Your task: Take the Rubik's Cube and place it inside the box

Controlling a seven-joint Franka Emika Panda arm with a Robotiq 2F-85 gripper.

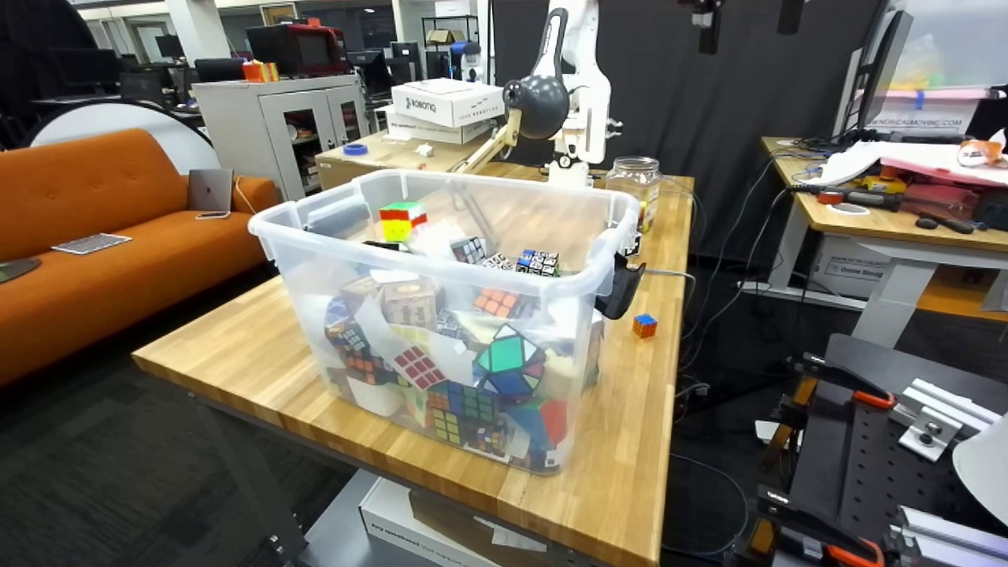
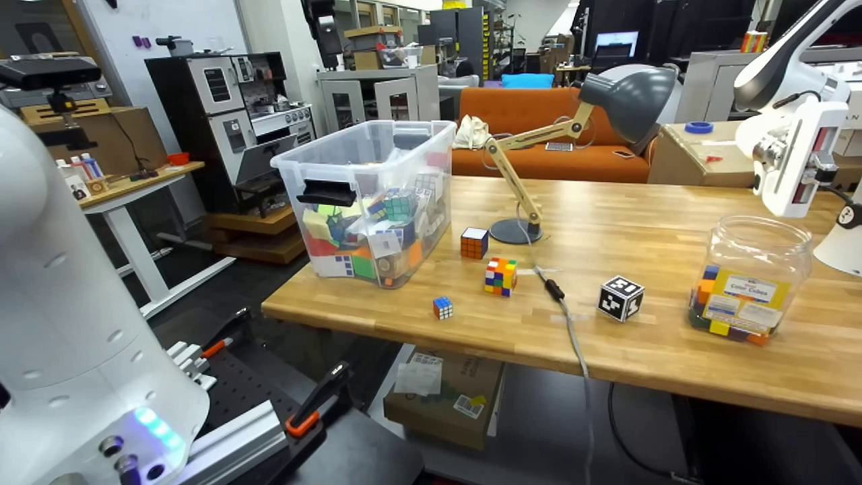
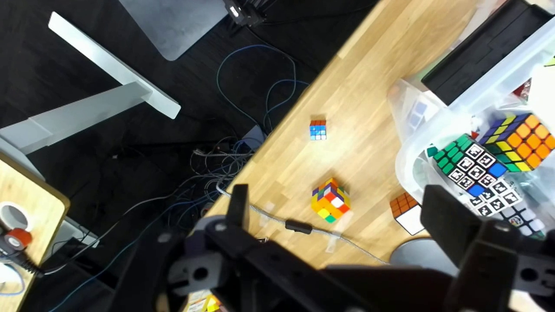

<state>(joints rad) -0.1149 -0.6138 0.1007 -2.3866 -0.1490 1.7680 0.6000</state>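
Three Rubik's Cubes stand on the table outside the box. The small blue and orange cube (image 2: 442,308) is nearest the table edge; it also shows in an exterior view (image 1: 644,325) and the wrist view (image 3: 318,130). The mixed-colour cube (image 2: 500,277) shows between my fingers in the wrist view (image 3: 331,200), well below them. The orange and white cube (image 2: 474,242) is by the lamp base, also in the wrist view (image 3: 406,213). The see-through box (image 1: 441,272) holds many cubes; its rim shows in the wrist view (image 3: 405,162). My gripper (image 3: 334,193) is open and empty, high above the table.
A desk lamp (image 2: 513,230) stands behind the cubes, its cord and switch (image 2: 554,289) crossing the table. A black-and-white patterned cube (image 2: 621,298) and a clear jar (image 2: 761,249) stand farther along. Another white arm (image 2: 801,158) is beyond the jar.
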